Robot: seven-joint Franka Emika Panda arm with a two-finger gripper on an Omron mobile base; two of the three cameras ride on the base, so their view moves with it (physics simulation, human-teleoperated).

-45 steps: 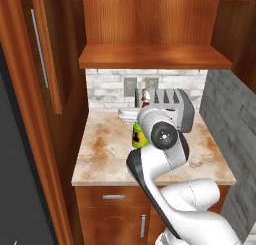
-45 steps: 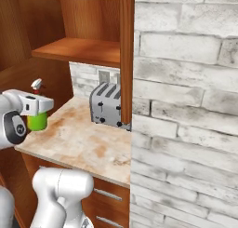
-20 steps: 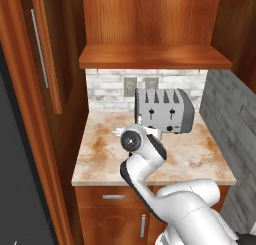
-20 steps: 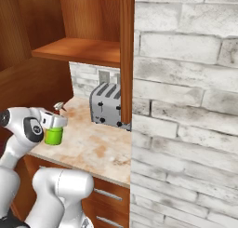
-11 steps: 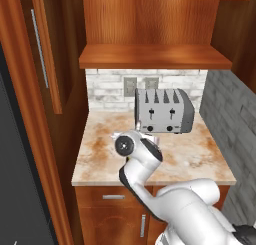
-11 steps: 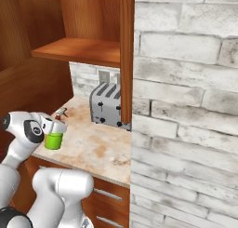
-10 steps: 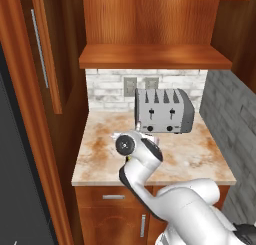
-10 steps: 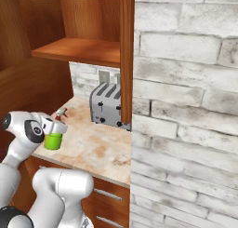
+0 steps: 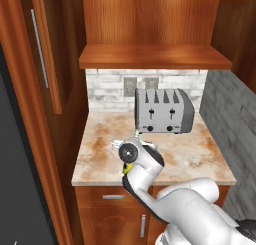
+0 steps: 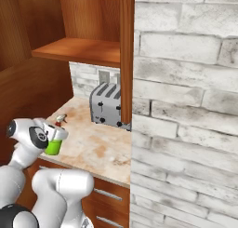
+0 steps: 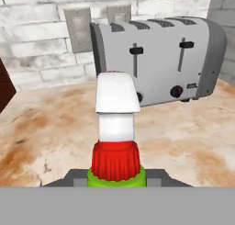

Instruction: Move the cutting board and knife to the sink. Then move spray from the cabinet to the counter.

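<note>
My gripper (image 10: 50, 141) is shut on the spray (image 10: 54, 147), a small green bottle held upright just above the counter (image 10: 95, 145) near its front left corner. In the hand view the spray (image 11: 116, 127) rises between my fingertips (image 11: 75, 178), red collar and white trigger head pointing at the toaster. From the left base view my wrist covers most of the spray (image 9: 127, 168). The cabinet (image 9: 155, 56) stands open above, its shelf bare. The cutting board, knife and sink are out of view.
A silver four-slot toaster (image 9: 162, 111) sits at the back of the counter (image 9: 100, 154) under two wall outlets (image 11: 80, 29). The cabinet door (image 9: 42, 49) hangs open at the left. A grey brick wall (image 10: 186, 106) bounds the right side.
The gripper has carried the spray down and toward the counter's front left, from in front of the toaster to just over the stone. Over the last half second it only sank slightly.
</note>
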